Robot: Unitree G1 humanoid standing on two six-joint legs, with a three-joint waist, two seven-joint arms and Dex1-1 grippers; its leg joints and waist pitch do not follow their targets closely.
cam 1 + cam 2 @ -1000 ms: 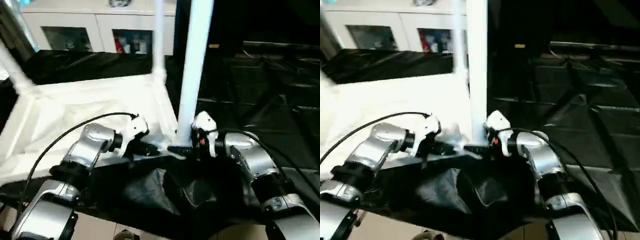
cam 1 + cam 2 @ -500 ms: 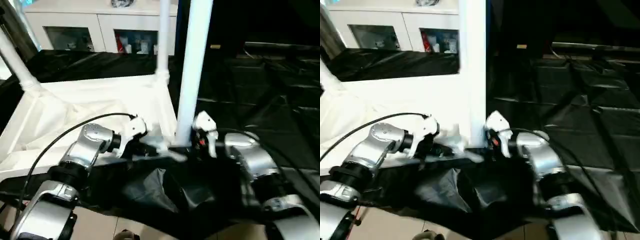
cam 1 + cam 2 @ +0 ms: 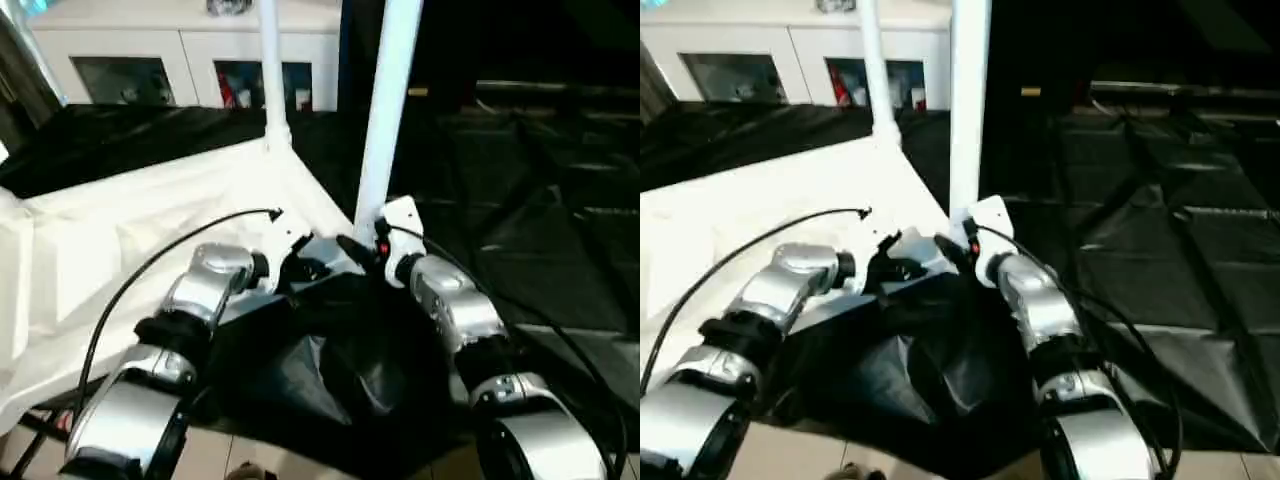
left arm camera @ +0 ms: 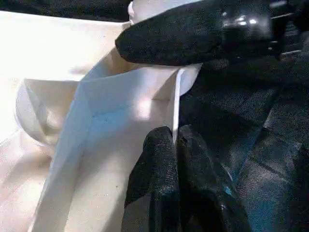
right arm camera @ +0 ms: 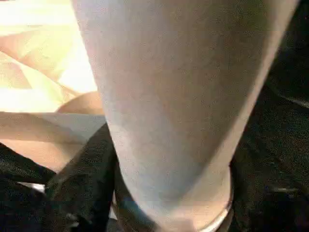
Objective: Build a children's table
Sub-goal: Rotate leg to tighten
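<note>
White glass-door cabinet point(image 3: 190, 60) behind; black sheeting point(image 3: 560, 230) covering work table

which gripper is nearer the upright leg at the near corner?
Right. The right gripper sits at the base of the near leg; the left gripper pinches the tabletop rim beside it.

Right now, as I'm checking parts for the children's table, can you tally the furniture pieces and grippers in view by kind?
White plastic rectangular table top: 1
White tapered tube legs, upright: 2
White cabinet with glass doors: 1
Robot grippers: 2 (left gripper, right gripper)
Total: 6
</note>
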